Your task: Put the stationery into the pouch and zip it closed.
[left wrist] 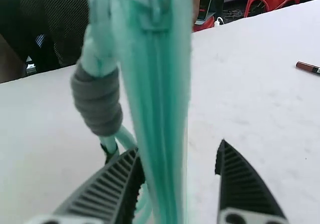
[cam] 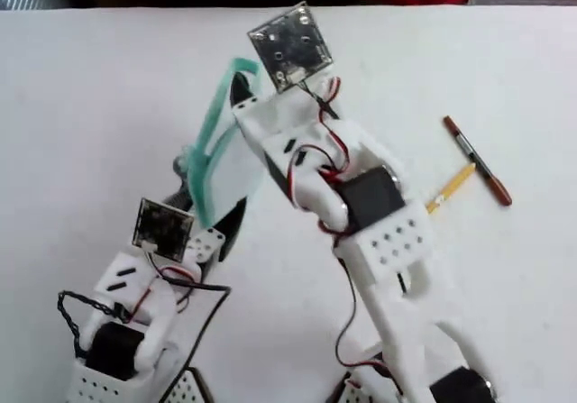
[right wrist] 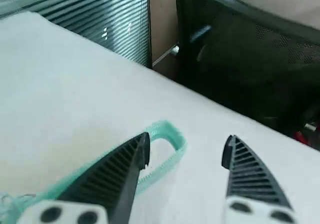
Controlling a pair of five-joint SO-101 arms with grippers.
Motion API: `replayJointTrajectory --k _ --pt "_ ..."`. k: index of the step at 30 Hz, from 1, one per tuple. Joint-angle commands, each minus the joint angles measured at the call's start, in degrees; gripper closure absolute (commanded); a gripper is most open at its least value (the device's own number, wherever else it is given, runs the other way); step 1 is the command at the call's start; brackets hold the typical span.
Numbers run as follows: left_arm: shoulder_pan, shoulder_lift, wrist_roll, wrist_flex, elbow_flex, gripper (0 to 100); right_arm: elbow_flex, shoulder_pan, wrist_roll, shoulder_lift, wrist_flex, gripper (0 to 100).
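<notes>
**Left gripper** (left wrist: 178, 151): jaws apart. The teal zip edge of the pouch (left wrist: 155, 93) runs up between the two black ribbed fingers (left wrist: 117, 181). It lies against one finger, and a gap of bare table separates it from the other. The zip slider (left wrist: 157, 6) sits farther along this edge, away from the fingertips. Whether the zip is drawn shut cannot be told. A grey ribbed piece (left wrist: 97, 101) sits around a teal cord just beside the pouch edge, beyond the nearer finger.

**Right gripper** (right wrist: 187, 146): jaws apart, the pouch's end showing between them. The rounded teal end of the pouch lies at the tip of one finger, on its inner side. The other finger stands clear of it over the white table (cam: 90, 105).

**From above:** the pouch is a translucent sheet with a teal border. It spans the space between the two grippers, the right at its far end and the left at its near end.

**Stationery:** both pieces are outside the pouch. A dark red pen (cam: 478, 161) lies flat on the table on the other side of the right arm, well apart from the pouch. A yellow pencil (cam: 451, 187) meets the pen near its middle at an angle, and its lower end is hidden under the arm.
</notes>
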Motion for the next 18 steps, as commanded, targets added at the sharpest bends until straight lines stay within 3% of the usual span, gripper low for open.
replayJointTrajectory --k 1,5,8,15,18 --pt "-0.31 -0.57 0.79 -1.49 -0.26 77 -8.18 7.60 1.14 -6.55 4.88 76.9" --pt "-0.31 -0.57 0.79 -1.32 -0.26 77 -10.90 23.96 1.93 -4.79 12.26 76.9" --pt "-0.31 -0.57 0.79 -1.32 -0.26 77 -11.08 33.27 9.58 -0.22 16.22 76.9" --pt "-0.31 -0.57 0.79 -1.23 -0.26 77 -11.08 45.05 26.02 12.00 21.05 77.0" --pt "-0.31 -0.57 0.79 -1.23 0.00 77 -11.08 47.43 32.18 19.74 21.14 82.2"
